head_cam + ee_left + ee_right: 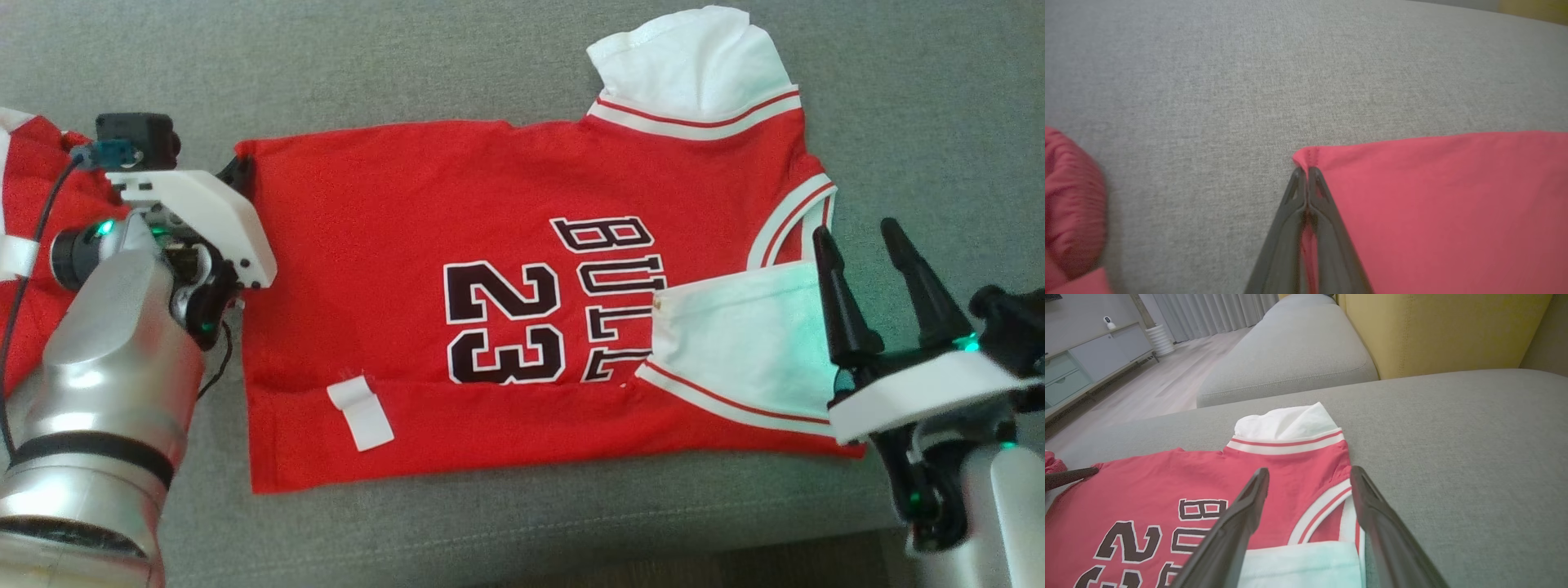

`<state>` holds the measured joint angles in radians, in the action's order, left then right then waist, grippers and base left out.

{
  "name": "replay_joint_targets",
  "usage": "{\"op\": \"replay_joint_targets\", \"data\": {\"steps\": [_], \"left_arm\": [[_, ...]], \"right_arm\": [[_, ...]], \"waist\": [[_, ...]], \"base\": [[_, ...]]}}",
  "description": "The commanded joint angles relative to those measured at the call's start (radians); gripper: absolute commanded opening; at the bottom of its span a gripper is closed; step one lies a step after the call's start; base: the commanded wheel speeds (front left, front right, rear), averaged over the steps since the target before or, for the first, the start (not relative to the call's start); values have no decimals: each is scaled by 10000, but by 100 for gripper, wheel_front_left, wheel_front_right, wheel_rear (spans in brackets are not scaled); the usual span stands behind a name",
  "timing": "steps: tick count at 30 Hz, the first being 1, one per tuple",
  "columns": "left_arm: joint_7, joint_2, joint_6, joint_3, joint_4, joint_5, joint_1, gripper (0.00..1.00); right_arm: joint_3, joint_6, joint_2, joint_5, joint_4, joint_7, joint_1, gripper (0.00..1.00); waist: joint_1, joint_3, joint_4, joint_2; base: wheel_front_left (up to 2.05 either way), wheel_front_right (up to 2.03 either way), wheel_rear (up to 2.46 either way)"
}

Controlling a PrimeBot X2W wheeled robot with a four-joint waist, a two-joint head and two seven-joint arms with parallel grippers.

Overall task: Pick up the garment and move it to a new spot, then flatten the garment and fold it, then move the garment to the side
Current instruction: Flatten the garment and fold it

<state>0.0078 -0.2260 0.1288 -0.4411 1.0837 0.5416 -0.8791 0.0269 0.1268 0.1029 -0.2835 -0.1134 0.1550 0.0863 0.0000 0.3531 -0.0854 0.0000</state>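
- Jersey (pixel 392 245): lies flat on the grey sofa seat (pixel 490 65), front up, with its long axis running left to right in the head view. The hem end is toward the robot's left, the shoulders toward its right.
- The near long edge is turned up in a narrow strip, and a white label (pixel 359 412) shows on it.
- Cloth: thin red knit, matte and mostly smooth, with black block lettering outlined in white. It will drag and crease if pulled from one corner alone.
- Sleeves: white with red-striped cuffs. The far sleeve (pixel 694 65) sticks out past the top edge; the near sleeve (pixel 735 343) is folded in over the chest.
- Left pincer (pixel 1306 171): pressed together on the far hem corner. The stitched edge puckers at the tips and a sliver of red shows between the fingers.
- Right pincer (pixel 856 230): spread wide at the shoulder end, tips above the near sleeve and neckline. I cannot tell whether it touches the cloth.
- Key relation: the jersey runs away rightward from the pinched corner, so the left arm owns the hem end and the right arm is nearer the shoulders.
- Judgement: flattening or folding in progress, and the shoulder end needs a grip first.
- Seat: coarse woven grey fabric, slightly grippy.
- More red cloth (pixel 1069 204) is bunched well to the left, apart from the jersey.
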Motion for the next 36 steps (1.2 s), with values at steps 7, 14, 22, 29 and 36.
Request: {"op": "replay_joint_targets", "data": {"steps": [7,14,22,29,36], "left_arm": [[-588,-253,17,-379,-130,376,-378,0],[-1065,295,18,-1068,-340,581,-780,0],[-1453,714,18,-1793,-654,814,-1343,0],[-1780,910,18,-2268,-666,1204,-1738,0],[-2026,865,19,-2656,-671,1591,-1994,0]], "right_arm": [[-63,39,625,-643,787,502,1818,100],[88,39,1342,-1429,3261,1103,4425,100],[723,39,1991,-1601,5911,2277,7198,100],[1337,39,2362,-1484,8080,3499,8843,100],[1914,39,2565,-1699,9224,4080,9554,100]], "waist": [[0,-20,164,0],[0,332,890,0],[0,874,1553,0],[0,1241,1969,0],[0,1515,2122,0]], "base": [[0,0,0],[0,0,0],[0,0,0],[0,0,0],[0,0,0]]}}
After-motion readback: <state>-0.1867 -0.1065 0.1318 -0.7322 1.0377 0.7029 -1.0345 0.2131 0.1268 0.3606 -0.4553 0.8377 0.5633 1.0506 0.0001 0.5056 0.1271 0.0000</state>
